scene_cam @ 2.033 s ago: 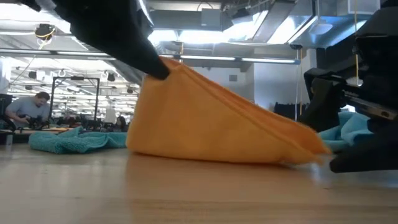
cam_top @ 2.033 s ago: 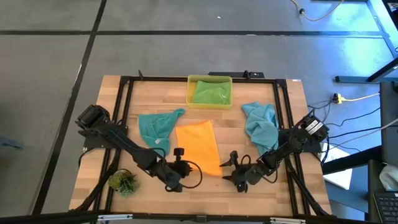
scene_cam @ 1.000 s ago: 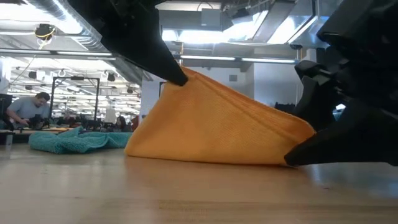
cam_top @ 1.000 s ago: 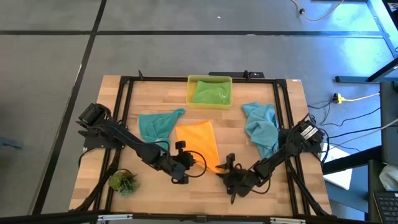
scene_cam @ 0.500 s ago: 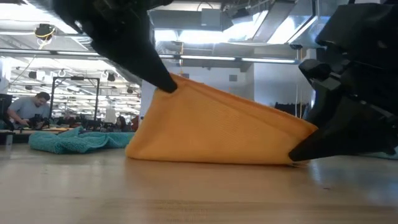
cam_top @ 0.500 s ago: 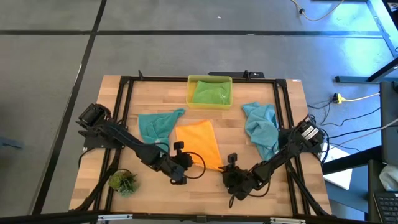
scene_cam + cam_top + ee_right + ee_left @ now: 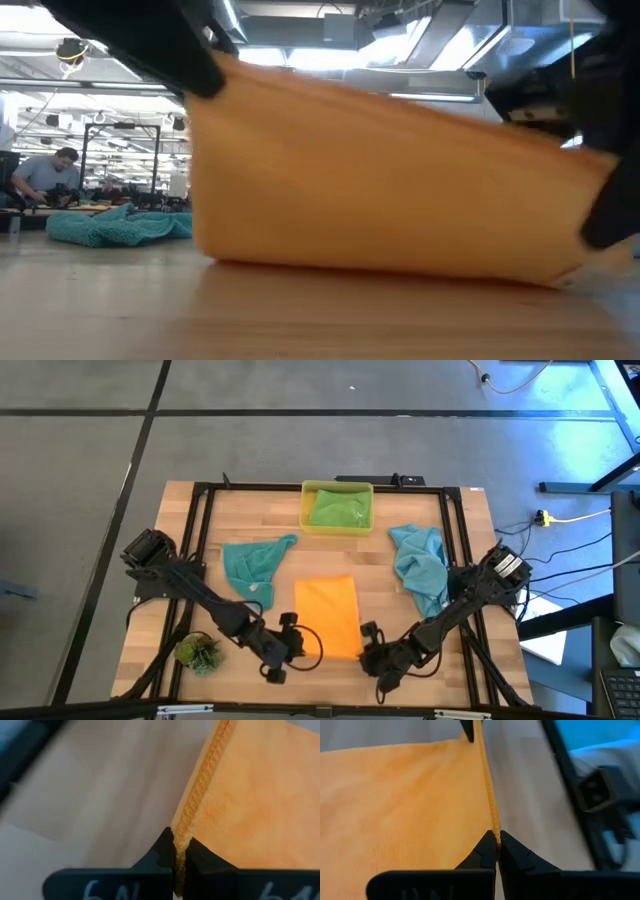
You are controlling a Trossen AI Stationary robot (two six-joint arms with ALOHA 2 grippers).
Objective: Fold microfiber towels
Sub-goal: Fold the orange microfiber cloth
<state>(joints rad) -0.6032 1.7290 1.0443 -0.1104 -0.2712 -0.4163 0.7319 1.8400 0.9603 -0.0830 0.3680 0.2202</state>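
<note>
The orange microfiber towel (image 7: 328,610) is raised along its near edge and rests on the table by its far part. My left gripper (image 7: 296,643) is shut on its near left corner. My right gripper (image 7: 366,649) is shut on its near right corner. In the low view the orange towel (image 7: 380,180) stretches between the two grippers. One teal towel (image 7: 255,565) lies crumpled at the left, another (image 7: 420,568) at the right. A green towel (image 7: 338,510) sits in the yellow bin (image 7: 306,495). My left gripper pinches the hemmed near left corner (image 7: 494,827) of the orange towel between its two fingers, slanting down from the table's left. The corner is lifted clear, and the near edge runs taut toward the other gripper. My right gripper pinches the stitched hem at the near right corner (image 7: 186,827) between its two fingers, slanting down from the table's right. That corner is off the table, lower than the left one, and the towel's far part lies on the wood.
A small green plant tuft (image 7: 198,652) sits at the near left corner of the table. A black frame rail (image 7: 195,540) borders the wooden top. Bare wood lies between the orange towel and the bin.
My right gripper has shut on the orange towel's near right corner and risen. My left gripper has drawn toward the near left. The towel's near edge has come up and gone taut, and the towel has slid toward the near edge and squared up.
</note>
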